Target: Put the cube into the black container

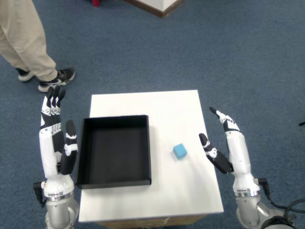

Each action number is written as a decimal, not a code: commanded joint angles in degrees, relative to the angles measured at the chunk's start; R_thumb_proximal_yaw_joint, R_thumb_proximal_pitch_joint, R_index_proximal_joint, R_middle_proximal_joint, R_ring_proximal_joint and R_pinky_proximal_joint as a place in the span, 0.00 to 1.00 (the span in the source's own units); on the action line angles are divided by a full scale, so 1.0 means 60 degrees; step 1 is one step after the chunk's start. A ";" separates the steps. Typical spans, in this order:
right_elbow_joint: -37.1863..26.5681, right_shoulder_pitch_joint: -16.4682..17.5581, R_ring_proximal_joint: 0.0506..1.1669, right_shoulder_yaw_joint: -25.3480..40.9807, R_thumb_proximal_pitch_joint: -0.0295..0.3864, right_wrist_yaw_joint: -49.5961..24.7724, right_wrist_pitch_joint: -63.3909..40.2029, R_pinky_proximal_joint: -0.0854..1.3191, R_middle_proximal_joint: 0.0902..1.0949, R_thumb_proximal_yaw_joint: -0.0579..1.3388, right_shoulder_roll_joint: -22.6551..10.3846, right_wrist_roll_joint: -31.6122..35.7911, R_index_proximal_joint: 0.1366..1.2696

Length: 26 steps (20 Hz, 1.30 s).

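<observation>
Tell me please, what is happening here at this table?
A humanoid robot stands at a small white table with both hands raised and open. A blue cube lies on the table, untouched, between the black container and the right hand. The container is empty, so the cube is not yet put in. A person's legs are seen on the carpet behind the table.

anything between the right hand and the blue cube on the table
Nothing: the head view shows only bare white table between the open right hand and the cube. The black container lies on the cube's far side.
</observation>
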 commanded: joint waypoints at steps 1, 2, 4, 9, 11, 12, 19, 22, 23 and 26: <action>-0.0119 -0.0491 0.18 0.0347 0.16 -0.0872 0.0165 0.20 0.15 0.16 -0.0282 -0.0007 0.07; -0.0225 -0.0535 0.19 0.0493 0.15 -0.1095 0.0247 0.20 0.15 0.16 -0.0331 -0.0092 0.07; -0.0382 -0.0613 0.19 0.0742 0.14 -0.1489 0.0384 0.21 0.16 0.15 -0.0417 -0.0239 0.08; -0.0435 -0.0643 0.20 0.1802 0.11 -0.2748 0.1225 0.23 0.17 0.16 -0.0432 -0.0988 0.10; -0.0629 -0.0574 0.21 0.2128 0.11 -0.3159 0.1671 0.24 0.17 0.18 -0.0448 -0.1244 0.13; -0.0781 -0.0544 0.21 0.2250 0.10 -0.3309 0.1926 0.24 0.18 0.19 -0.0479 -0.1349 0.13; -0.1918 -0.0605 0.21 0.2658 0.06 -0.3556 0.3469 0.23 0.18 0.32 -0.0918 -0.1748 0.18; -0.2244 -0.0686 0.21 0.2726 0.05 -0.3544 0.3854 0.21 0.18 0.34 -0.0987 -0.1811 0.19; -0.2347 -0.0710 0.21 0.2737 0.05 -0.3513 0.4005 0.20 0.18 0.35 -0.1012 -0.1820 0.19; -0.2545 -0.0779 0.20 0.2720 0.05 -0.3242 0.4398 0.19 0.18 0.36 -0.1083 -0.1784 0.21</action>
